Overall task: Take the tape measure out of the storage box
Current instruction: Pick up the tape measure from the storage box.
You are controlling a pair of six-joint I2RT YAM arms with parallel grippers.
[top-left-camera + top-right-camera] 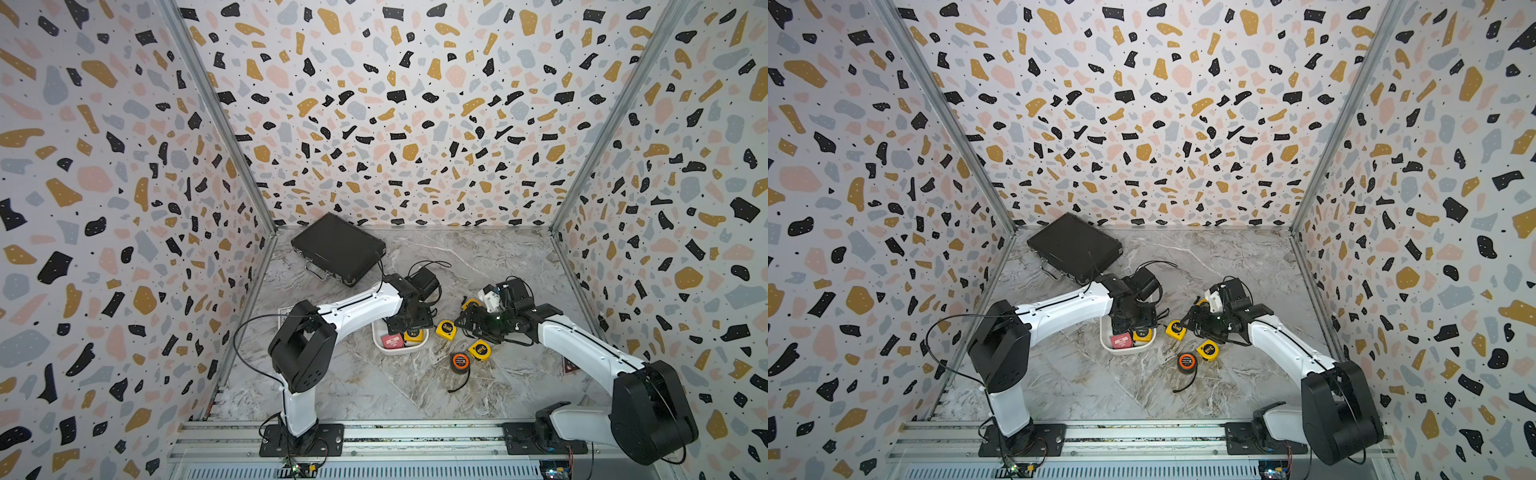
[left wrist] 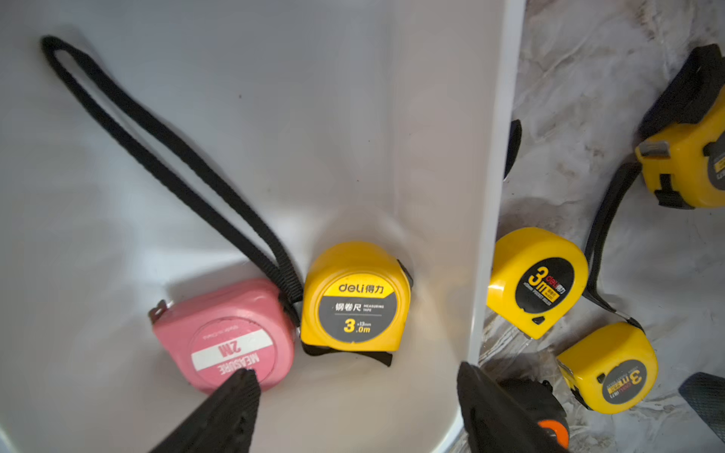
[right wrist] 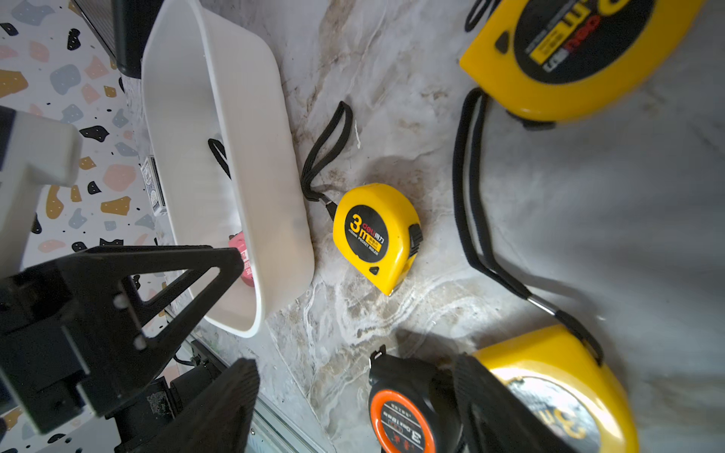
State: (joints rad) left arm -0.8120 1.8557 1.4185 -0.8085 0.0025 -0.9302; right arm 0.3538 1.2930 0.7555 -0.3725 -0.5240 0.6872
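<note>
The left fingers (image 2: 227, 415) hang spread and empty over the storage box (image 2: 486, 196), with the yellow tape measure (image 2: 355, 298) lying just ahead of their gap. The right fingers (image 3: 223, 408) gape empty above the desk (image 3: 392, 333).

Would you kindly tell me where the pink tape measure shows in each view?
In a top view: pink tape measure at the box's near end.
In a top view: the same spot.
Left wrist: beside the yellow tape, inside the box.
Right wrist: a sliver behind the box wall.
Shared landmark: the white box.
</note>
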